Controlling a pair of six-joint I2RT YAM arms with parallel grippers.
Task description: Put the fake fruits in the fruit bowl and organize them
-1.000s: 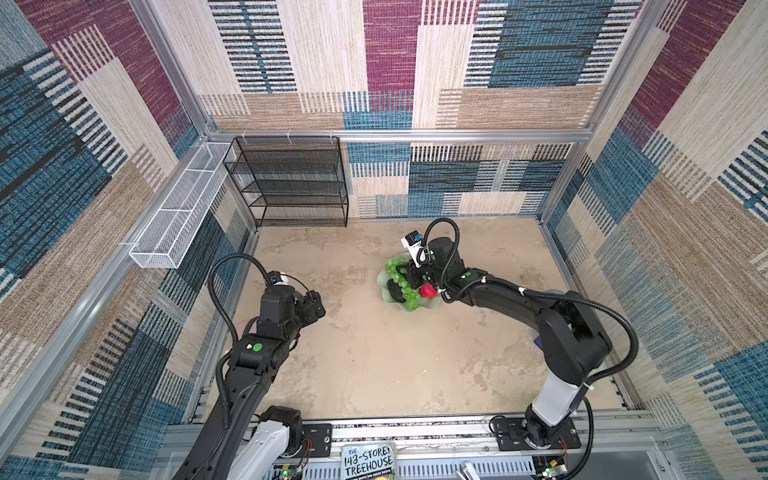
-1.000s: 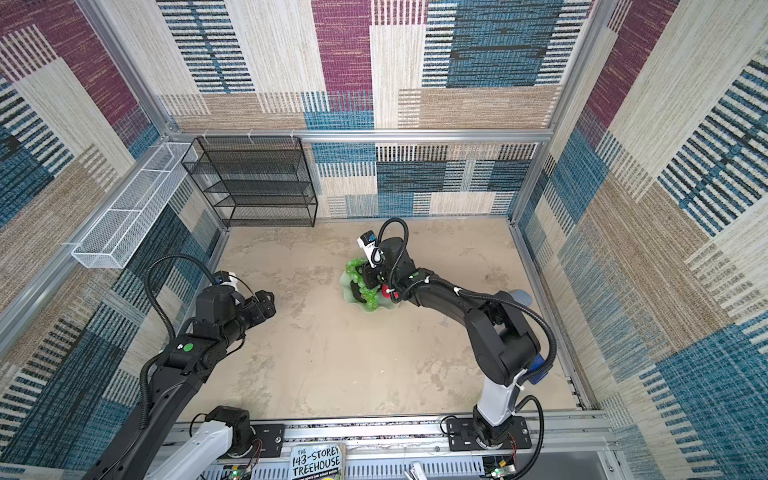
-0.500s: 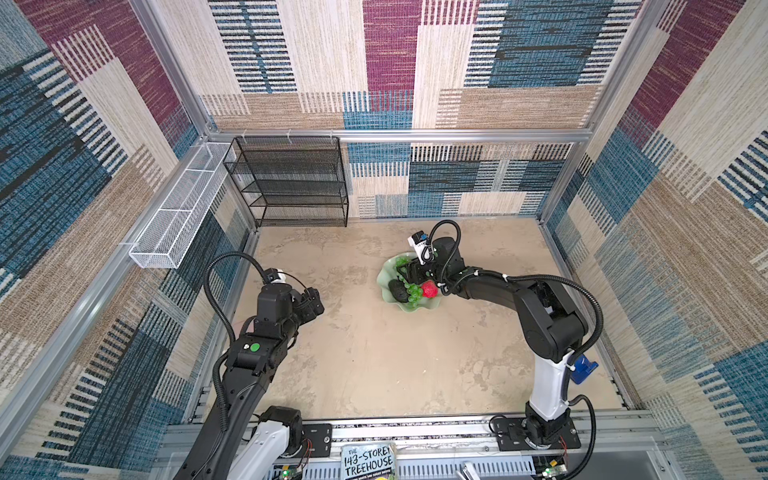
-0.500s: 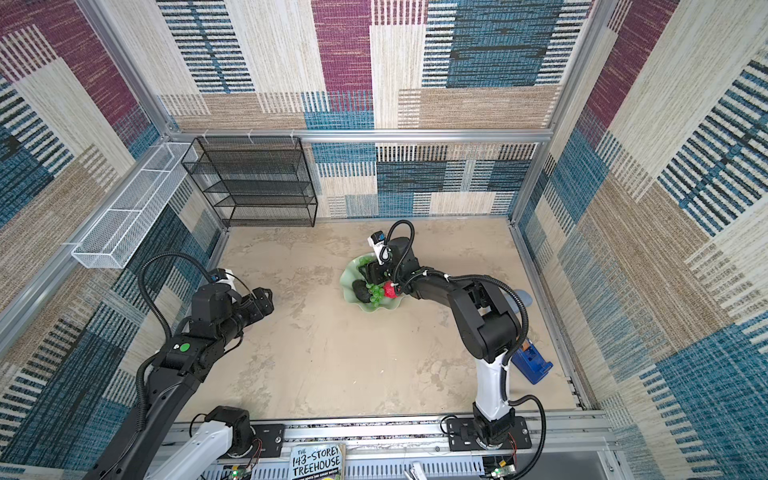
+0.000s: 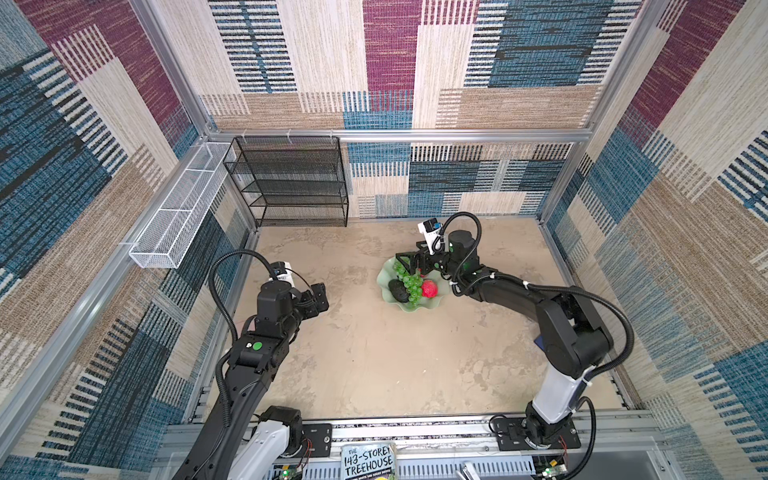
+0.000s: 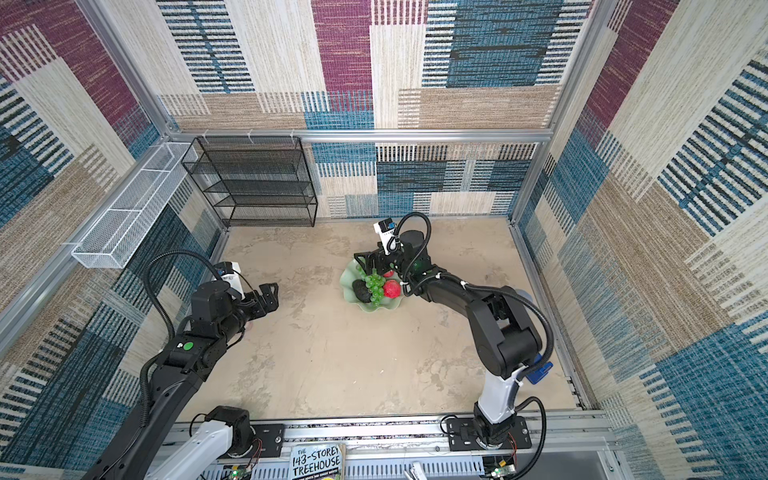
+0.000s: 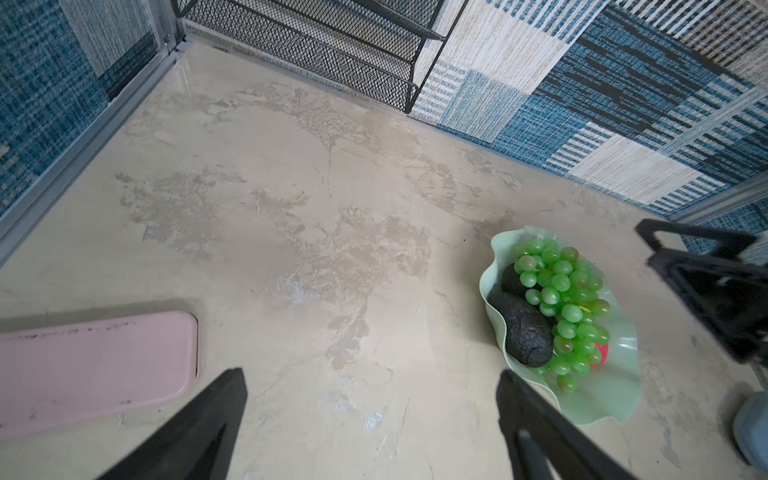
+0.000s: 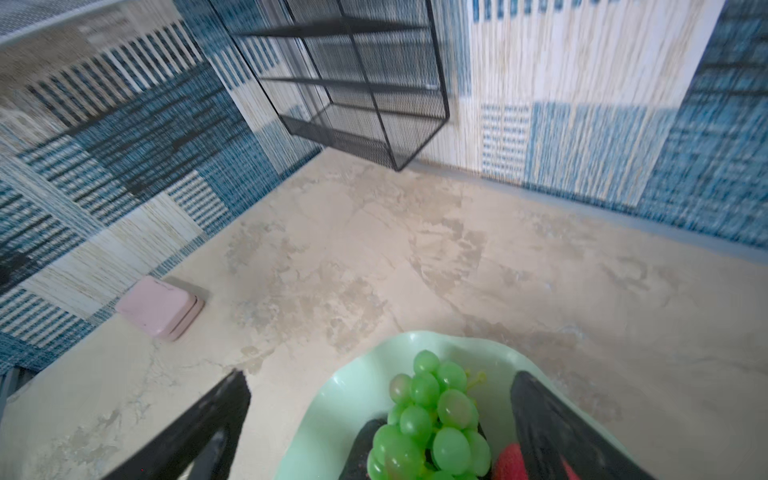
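On the worktop [image 5: 374,353], bowl [image 5: 415,308] holding grapes [image 5: 409,283], avocado [image 5: 399,290], apple [image 5: 429,288]. Low over its far rim, right gripper [image 5: 411,262] spread wide, empty; left gripper [image 5: 318,293] wide too, well apart. Risk: snagging grapes or tipping bowl when lifting away.

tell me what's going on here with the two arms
Two robot arms are filling a mint-green fruit bowl with fake fruit. The green grapes, a dark avocado and a red apple lie in it. The right gripper hangs open over the bowl's far side, holding nothing. The left gripper is open and empty too, off to the side above the table.
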